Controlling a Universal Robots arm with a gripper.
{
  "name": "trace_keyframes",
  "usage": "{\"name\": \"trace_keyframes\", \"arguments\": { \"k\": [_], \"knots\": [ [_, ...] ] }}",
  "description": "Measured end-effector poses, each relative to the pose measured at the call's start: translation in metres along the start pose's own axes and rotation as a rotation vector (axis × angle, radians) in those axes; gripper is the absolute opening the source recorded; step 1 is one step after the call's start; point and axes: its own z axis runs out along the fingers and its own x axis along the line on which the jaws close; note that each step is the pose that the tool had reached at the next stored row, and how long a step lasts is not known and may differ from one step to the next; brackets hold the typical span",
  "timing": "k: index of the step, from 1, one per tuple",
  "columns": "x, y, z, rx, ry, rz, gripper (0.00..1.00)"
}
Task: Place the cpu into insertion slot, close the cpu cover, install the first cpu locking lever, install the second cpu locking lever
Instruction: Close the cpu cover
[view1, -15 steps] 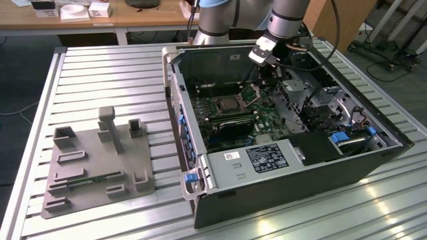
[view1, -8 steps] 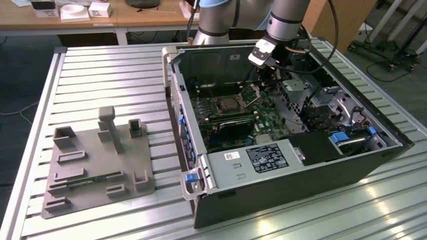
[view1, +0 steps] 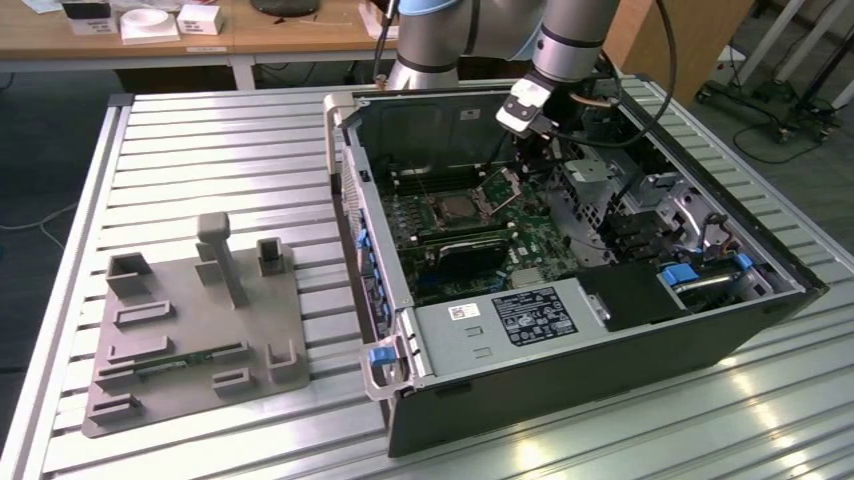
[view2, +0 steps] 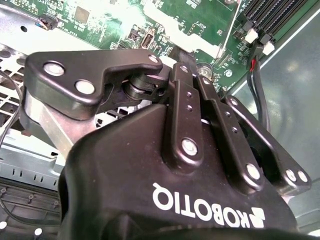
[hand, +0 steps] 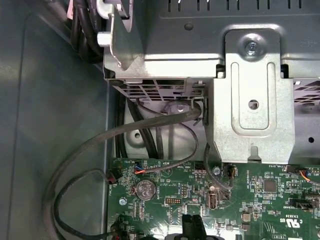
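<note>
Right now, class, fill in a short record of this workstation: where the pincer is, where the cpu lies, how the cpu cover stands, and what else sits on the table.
pincer: inside the open computer case, just above the cpu cover
cpu: lying in the insertion slot
cpu cover: raised, not closed over the chip
support: slatted metal table
also on table: grey fixture tray, on the exterior view's left of the case

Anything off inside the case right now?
Nothing looks damaged or spilled. The one thing that stands out is the cpu cover, which stands tilted up beside the insertion slot, not yet closed.
</note>
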Motion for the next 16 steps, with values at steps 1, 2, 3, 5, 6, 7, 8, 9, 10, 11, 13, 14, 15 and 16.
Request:
{"name": "trace_keyframes", "arguments": {
  "k": [1, 2, 3, 5, 6, 7, 8, 9, 10, 11, 13, 14, 15, 16],
  "knots": [
    [0.0000, -0.0003, 0.0000, 0.0002, 0.0000, 0.000, 0.10],
    [-0.0001, -0.0007, 0.0000, 0.0003, 0.0000, 0.000, 0.10],
    [0.0000, -0.0011, 0.0001, 0.0004, 0.0001, 0.000, 0.10],
    [0.0000, -0.0019, 0.0000, 0.0008, 0.0001, 0.000, 0.10],
    [0.0000, -0.0023, 0.0000, 0.0011, 0.0001, 0.000, 0.10],
    [0.0000, -0.0028, 0.0000, 0.0014, 0.0001, 0.000, 0.10],
    [0.0000, -0.0033, 0.0000, 0.0016, 0.0002, 0.000, 0.10],
    [0.0000, -0.0038, 0.0000, 0.0019, 0.0001, 0.000, 0.10],
    [0.0000, -0.0042, 0.0000, 0.0022, 0.0001, 0.000, 0.10],
    [0.0000, -0.0047, 0.0000, 0.0025, 0.0001, 0.000, 0.10],
    [0.0000, -0.0054, 0.0000, 0.0028, 0.0001, 0.000, 0.10],
    [0.0000, -0.0058, 0.0000, 0.0029, 0.0001, 0.000, 0.10],
    [0.0000, -0.0062, 0.0000, 0.0030, 0.0000, 0.000, 0.10],
    [0.0000, -0.0066, 0.0000, 0.0030, 0.0001, 0.000, 0.10]
  ]
}}
